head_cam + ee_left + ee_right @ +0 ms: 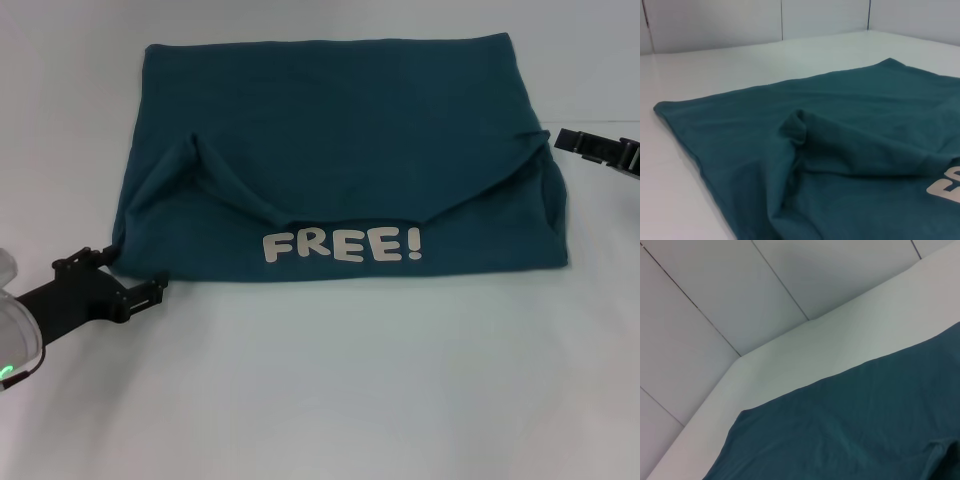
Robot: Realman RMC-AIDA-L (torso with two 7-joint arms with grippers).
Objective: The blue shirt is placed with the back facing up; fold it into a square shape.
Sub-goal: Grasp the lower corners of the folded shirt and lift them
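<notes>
The blue shirt point(340, 130) lies on the white table as a rough rectangle. Its lower part is folded up, so the white "FREE!" print point(342, 245) shows along the near edge. Two folded-in flaps make raised creases at left point(215, 175) and right point(520, 160). My left gripper point(128, 270) is open and empty, just off the shirt's near left corner. My right gripper point(580, 143) hovers beside the shirt's right edge. The left wrist view shows the shirt point(840, 150) with the left crease and part of the print point(945, 189). The right wrist view shows the shirt's plain cloth point(865, 425).
The white table point(330, 380) extends in front of the shirt and to both sides. A pale panelled wall point(740, 290) stands behind the table's far edge.
</notes>
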